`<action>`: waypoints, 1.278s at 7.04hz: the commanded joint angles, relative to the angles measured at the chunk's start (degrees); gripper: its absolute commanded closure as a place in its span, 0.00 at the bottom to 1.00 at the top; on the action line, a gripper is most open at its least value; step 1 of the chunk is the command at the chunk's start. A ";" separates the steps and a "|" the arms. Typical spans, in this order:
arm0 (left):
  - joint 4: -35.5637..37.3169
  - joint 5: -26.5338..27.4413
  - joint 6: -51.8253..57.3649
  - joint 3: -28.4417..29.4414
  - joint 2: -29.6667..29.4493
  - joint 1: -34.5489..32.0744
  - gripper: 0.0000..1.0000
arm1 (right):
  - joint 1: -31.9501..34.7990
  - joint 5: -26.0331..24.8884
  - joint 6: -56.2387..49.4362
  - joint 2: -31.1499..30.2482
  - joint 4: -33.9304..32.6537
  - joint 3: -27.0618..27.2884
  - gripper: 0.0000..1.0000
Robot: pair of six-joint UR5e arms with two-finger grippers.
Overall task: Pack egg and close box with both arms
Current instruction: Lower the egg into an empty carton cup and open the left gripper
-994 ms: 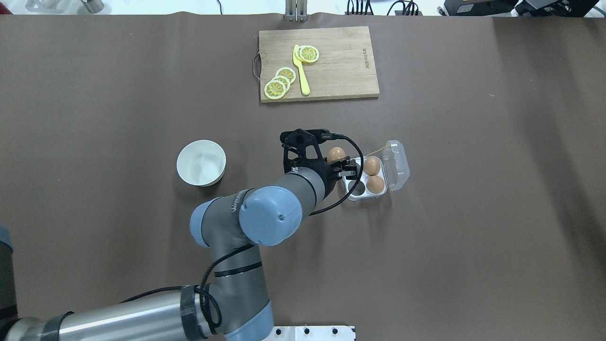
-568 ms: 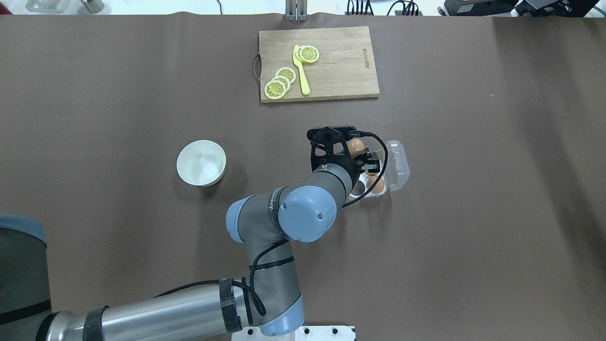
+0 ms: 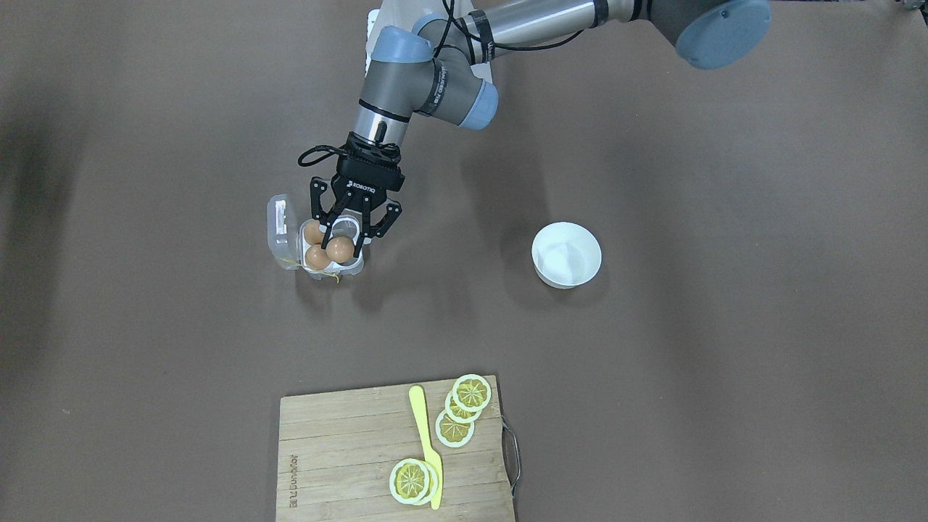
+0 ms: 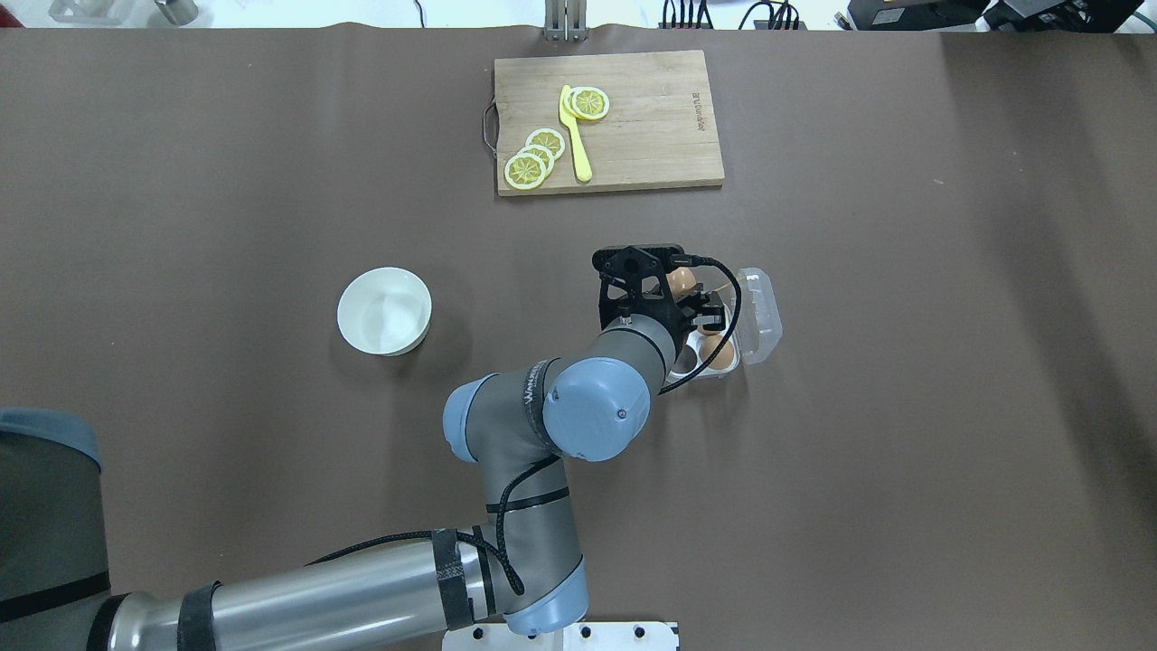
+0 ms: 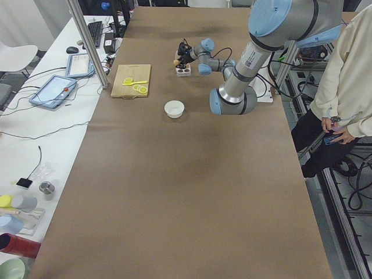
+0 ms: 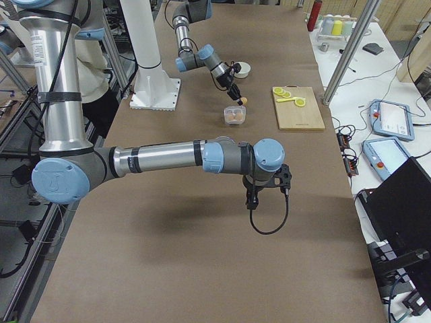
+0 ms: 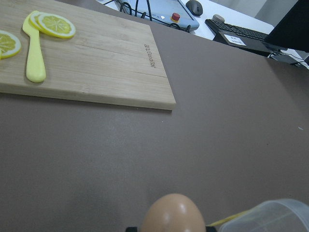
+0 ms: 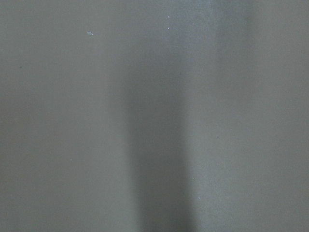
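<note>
Over the last second my left gripper (image 3: 341, 245) has carried the egg (image 3: 339, 249) from the 9 o'clock edge of the box (image 3: 349, 270), reading the overhead view, to a spot above the tray. In the latter half of that second it has barely crept. The fingers are pinched on the egg's sides.

The exterior right view shows the egg raised a little above the box, so it is not seated yet. It seems to hang over the empty cup at 10 o'clock. The wrist hides that cup from overhead, so I won't swear to the alignment.

Two other eggs (image 3: 317, 257) fill the 3 o'clock column, and the lid (image 4: 759, 312) lies open beyond them. I judge the carry done, with lowering, release and lid-closing still ahead.

My right gripper (image 6: 268, 192) hangs over bare table well apart. It shows only from the side, so I cannot tell whether it is spread or closed.
</note>
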 commanded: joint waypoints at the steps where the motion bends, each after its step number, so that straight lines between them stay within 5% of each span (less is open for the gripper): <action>1: -0.01 0.01 -0.02 0.31 0.17 0.80 1.00 | 0.00 0.00 0.03 0.03 0.00 0.00 0.00; 9: -0.10 0.53 0.07 1.71 -0.53 0.63 1.00 | -0.35 0.00 0.03 0.03 0.00 -0.09 0.00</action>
